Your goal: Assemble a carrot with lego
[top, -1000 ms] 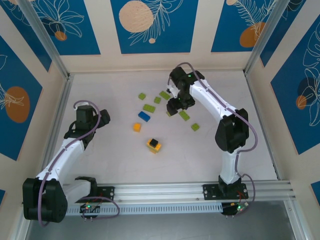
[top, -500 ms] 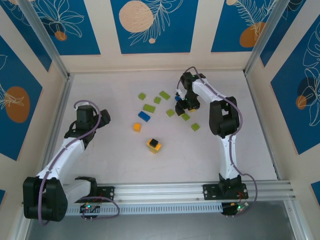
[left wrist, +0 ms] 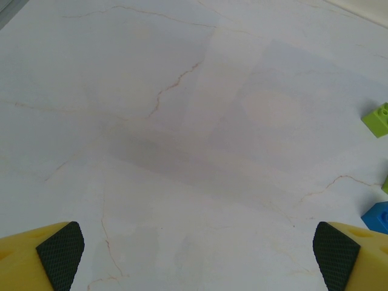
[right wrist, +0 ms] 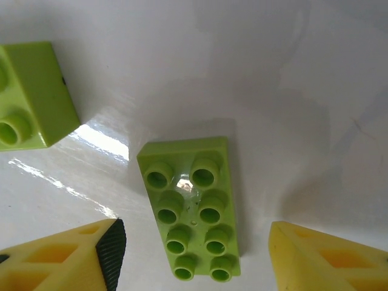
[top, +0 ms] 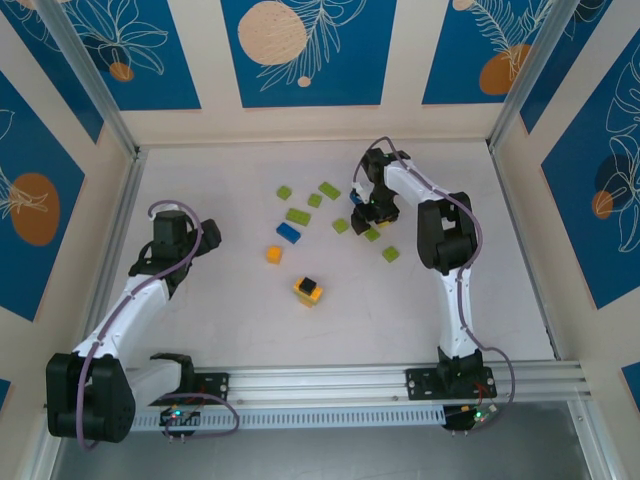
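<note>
I have the right claw (right wrist: 195,245) low over the far right part of the worktop (top: 230,320). Its jaws stand apart, one on each side of a long lime brick (right wrist: 193,212). This brick lies flat with its studs up, two rows of four. On my wrist camera there is bare worktop between the brick and each finger, so the claw is open and grips nothing. A second lime brick (right wrist: 30,97) sits near it, apart from the long one, towards the upper left of that view.

From above, the rest of the lego is scattered across the middle and far part of the worktop. Several lime pieces (top: 298,215) lie left of the right claw, and one more (top: 390,254) lies nearer to me. A blue brick (top: 288,233) lies just beyond a small orange brick (top: 274,254). An orange brick with a black piece on top (top: 308,291) stands closest to the arms' bases, well apart from the others.

The left claw (left wrist: 197,254) is wide open and empty over bare worktop on the left side.
</note>
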### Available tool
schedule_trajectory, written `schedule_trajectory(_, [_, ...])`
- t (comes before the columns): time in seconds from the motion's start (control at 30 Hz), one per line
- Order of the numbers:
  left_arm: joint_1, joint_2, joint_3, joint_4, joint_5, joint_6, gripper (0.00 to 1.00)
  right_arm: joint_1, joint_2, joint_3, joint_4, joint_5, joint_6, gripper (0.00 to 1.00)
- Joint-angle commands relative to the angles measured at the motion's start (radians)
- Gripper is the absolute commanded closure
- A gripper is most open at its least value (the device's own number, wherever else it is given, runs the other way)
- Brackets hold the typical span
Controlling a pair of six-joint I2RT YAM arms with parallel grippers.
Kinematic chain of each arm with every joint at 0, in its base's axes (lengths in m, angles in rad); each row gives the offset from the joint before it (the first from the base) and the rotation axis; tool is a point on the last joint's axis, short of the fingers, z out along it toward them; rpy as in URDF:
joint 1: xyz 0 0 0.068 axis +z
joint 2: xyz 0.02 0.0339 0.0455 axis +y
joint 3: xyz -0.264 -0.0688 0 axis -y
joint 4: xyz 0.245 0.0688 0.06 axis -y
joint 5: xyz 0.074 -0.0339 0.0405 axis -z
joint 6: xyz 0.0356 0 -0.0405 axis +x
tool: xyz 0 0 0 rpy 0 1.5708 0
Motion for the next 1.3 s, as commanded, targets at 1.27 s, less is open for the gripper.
schedule_trajectory(1.27, [-0.299,-0.151,-0.164,0.035,0.187,0.145,0.04,0.020,0.074,0.030,0.010,-0.037,0.020,0.56])
